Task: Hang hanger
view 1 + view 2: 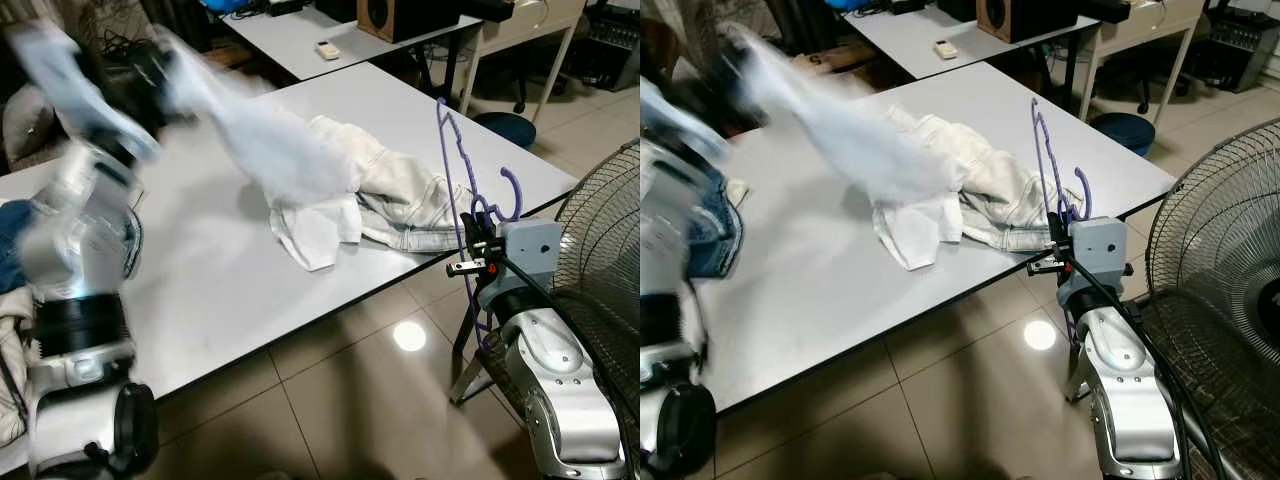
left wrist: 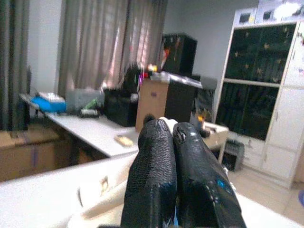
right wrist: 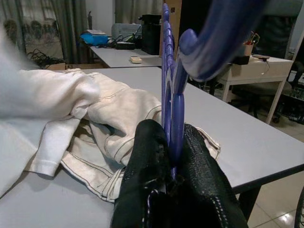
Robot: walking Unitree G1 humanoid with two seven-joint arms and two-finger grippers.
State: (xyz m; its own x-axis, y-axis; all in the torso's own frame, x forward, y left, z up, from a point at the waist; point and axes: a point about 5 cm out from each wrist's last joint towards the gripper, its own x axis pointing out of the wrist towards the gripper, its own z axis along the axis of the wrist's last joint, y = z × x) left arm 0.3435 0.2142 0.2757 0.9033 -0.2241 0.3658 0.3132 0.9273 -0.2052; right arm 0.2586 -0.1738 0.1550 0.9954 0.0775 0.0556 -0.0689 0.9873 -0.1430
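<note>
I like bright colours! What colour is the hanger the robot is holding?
Purple. The hanger shows best in the right wrist view, pinched in the right tool.

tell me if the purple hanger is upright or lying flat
Upright: the right gripper, shut on the purple hanger, holds it standing by the table edge.

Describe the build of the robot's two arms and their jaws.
Both arms are glossy silver shells with black joint bands. The right arm ends in a grey box-shaped wrist housing, with a black cable running along it and a small red mark by the right gripper. The left arm is motion-blurred. The left gripper has long, black, finely textured fingers with rounded tips, as has the right.
</note>
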